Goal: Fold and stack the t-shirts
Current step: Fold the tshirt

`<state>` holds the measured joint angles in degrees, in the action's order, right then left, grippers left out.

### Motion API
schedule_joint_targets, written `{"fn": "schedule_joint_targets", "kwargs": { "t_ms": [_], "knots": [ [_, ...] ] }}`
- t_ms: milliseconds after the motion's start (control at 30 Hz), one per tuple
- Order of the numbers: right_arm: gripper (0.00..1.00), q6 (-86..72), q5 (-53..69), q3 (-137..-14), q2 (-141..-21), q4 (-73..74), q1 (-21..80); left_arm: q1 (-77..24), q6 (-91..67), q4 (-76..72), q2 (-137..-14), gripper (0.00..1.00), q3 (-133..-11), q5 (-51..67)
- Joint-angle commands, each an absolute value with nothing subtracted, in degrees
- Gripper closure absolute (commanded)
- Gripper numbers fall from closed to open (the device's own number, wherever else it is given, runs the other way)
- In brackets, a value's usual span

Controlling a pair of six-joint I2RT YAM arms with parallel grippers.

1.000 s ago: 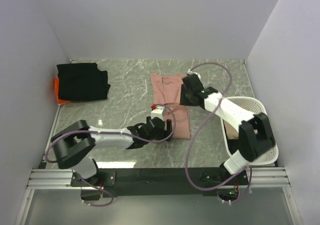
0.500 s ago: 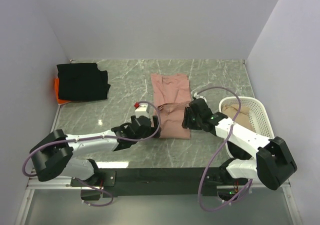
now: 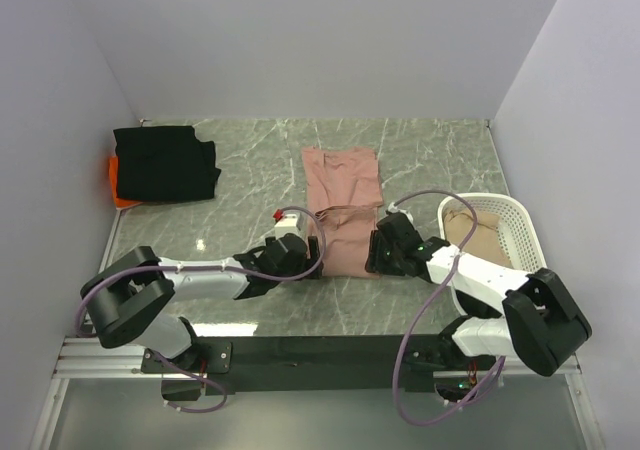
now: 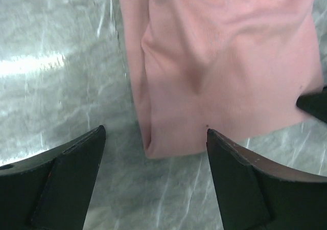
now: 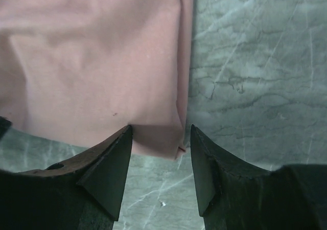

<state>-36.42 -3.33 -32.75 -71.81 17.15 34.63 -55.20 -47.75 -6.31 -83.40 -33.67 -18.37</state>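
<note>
Top view: pink tee (image 3: pixel 343 195) lay mid-worktop (image 3: pixel 240 170) as a long narrow strip running 12 to 6, sides looked already folded in. Black tee (image 3: pixel 165 162) sat folded on the orange tee (image 3: pixel 117 186) at 10 o'clock, well apart from the pink one. White basket (image 3: pixel 525 220) at 3 o'clock w/ sth tan inside, couldn't tell what. Left claw (image 3: pixel 300 260) was at the strip's 7 o'clock corner, right claw (image 3: pixel 385 252) at its 5 o'clock corner.

Left wrist: left claw (image 4: pixel 156 138) was released, fingers wide apart around the near corner of the pink tee (image 4: pixel 225 71). Cloth lay flat on the worktop (image 4: pixel 61 61), not gripped.

Right wrist: right claw (image 5: pixel 159 133) was also released, fingers straddling the other near corner of the pink tee (image 5: pixel 92 61), no pinch yet.

Progress, my read: 2 tees done + stacked, pink lengthwise fold done. Left: pinch both corners, fold the near end toward 12, then move it onto the stack at 10.
</note>
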Motion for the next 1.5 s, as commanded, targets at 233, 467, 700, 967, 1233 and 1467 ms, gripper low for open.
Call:
{"fn": "schedule_joint_targets", "kwargs": {
  "t_ms": [233,467,700,967,1233,1467],
  "knots": [
    [0.43,-38.49,-1.41,-29.71,-75.76,11.87,35.77,-54.49,-49.04,-9.76,-88.41,0.21,-33.4,-15.03],
    [0.52,-40.6,-0.62,-26.72,-74.89,11.34,37.26,-54.49,-51.06,-11.16,-91.14,0.47,-29.89,-11.78],
    [0.8,-40.78,-0.97,-26.8,-71.55,14.49,38.05,-55.11,-52.47,-13.8,-89.83,0.93,-26.37,-8.79],
    [1.0,-42.1,-4.04,-31.9,-60.48,27.32,43.33,-58.53,-51.5,-2.48,-73.16,0.99,-26.99,-12.83],
    [1.0,-43.33,-3.69,-34.89,-49.66,38.05,46.84,-58.97,-52.65,3.87,-57.67,0.99,-23.65,-8.97],
    [1.0,-43.33,-3.7,-37.79,-47.03,47.72,51.06,-60.73,-50.98,10.28,-49.32,0.99,-22.94,-4.76]
  ]
}}
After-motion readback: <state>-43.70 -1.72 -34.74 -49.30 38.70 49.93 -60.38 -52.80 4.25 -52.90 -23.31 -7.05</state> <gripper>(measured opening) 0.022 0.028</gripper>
